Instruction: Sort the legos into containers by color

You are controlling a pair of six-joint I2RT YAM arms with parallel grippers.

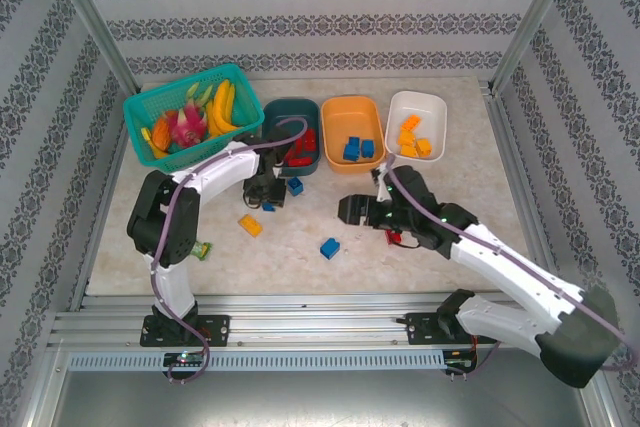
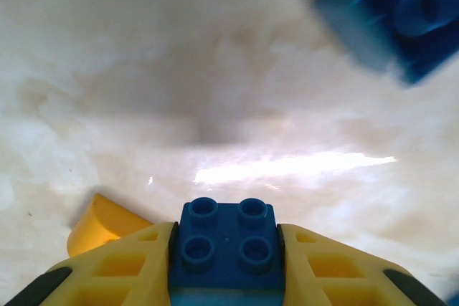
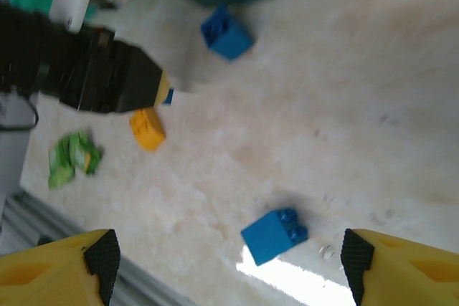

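Observation:
My left gripper is shut on a blue lego, its yellow fingers pressed against both sides, low over the table in front of the dark teal container. That container holds red legos, the orange container holds blue ones, and the white container holds orange-yellow ones. Loose on the table lie a blue lego, a yellow lego and another blue lego. Above and right of that last blue lego, my right gripper hangs open. A red lego peeks out beneath the right arm.
A teal mesh basket of toy fruit stands at the back left. A small green item lies by the left arm's base. The left arm arches across the table's left half.

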